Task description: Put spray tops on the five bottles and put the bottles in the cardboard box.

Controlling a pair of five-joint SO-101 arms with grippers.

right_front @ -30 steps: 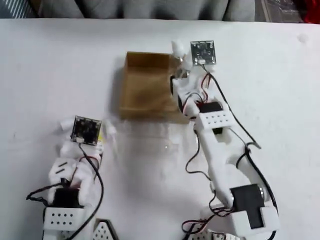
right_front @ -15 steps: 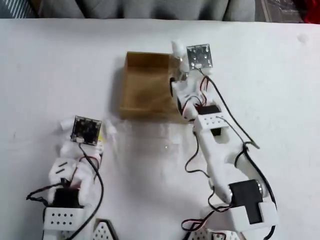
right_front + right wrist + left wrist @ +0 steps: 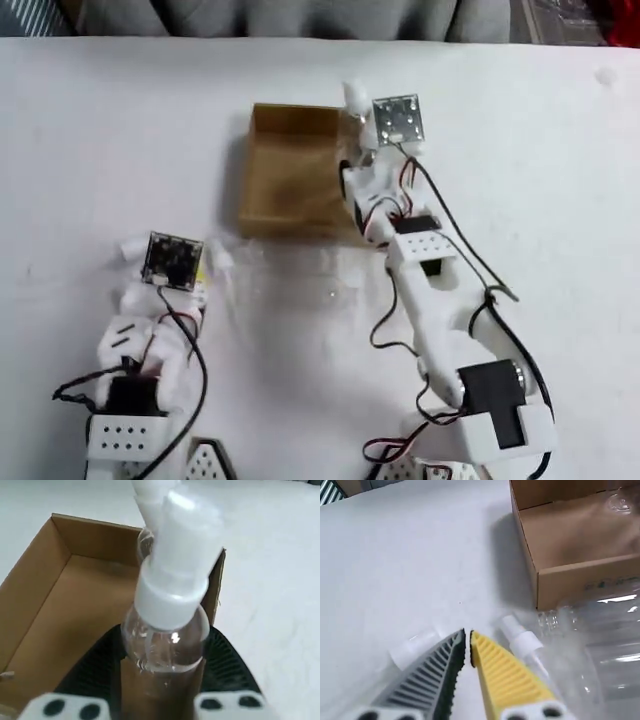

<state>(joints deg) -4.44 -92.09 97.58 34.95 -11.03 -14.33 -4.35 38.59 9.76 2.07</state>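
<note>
The cardboard box (image 3: 290, 185) lies open at the table's centre. At its right wall my right gripper (image 3: 362, 135) is shut on a clear bottle (image 3: 165, 647) fitted with a white spray top (image 3: 172, 560), which is upright over the box's (image 3: 60, 595) edge. My left gripper (image 3: 468, 636) is shut and empty, low over the table in front of the box (image 3: 570, 545). Just beside its tips lies a spray top (image 3: 522, 639) fitted on a clear bottle, and a second white top (image 3: 412, 645) lies on the other side. Clear bottles (image 3: 600, 640) lie on the table near the box's front wall.
The left arm (image 3: 140, 340) sits at the near left, the right arm (image 3: 450, 330) stretches from the near right up to the box. The lying clear bottles (image 3: 320, 280) are faint on the white table (image 3: 120, 130) between the arms.
The right arm has shifted slightly left and nearer the box with the bottle in its grip. The left arm has not moved.
</note>
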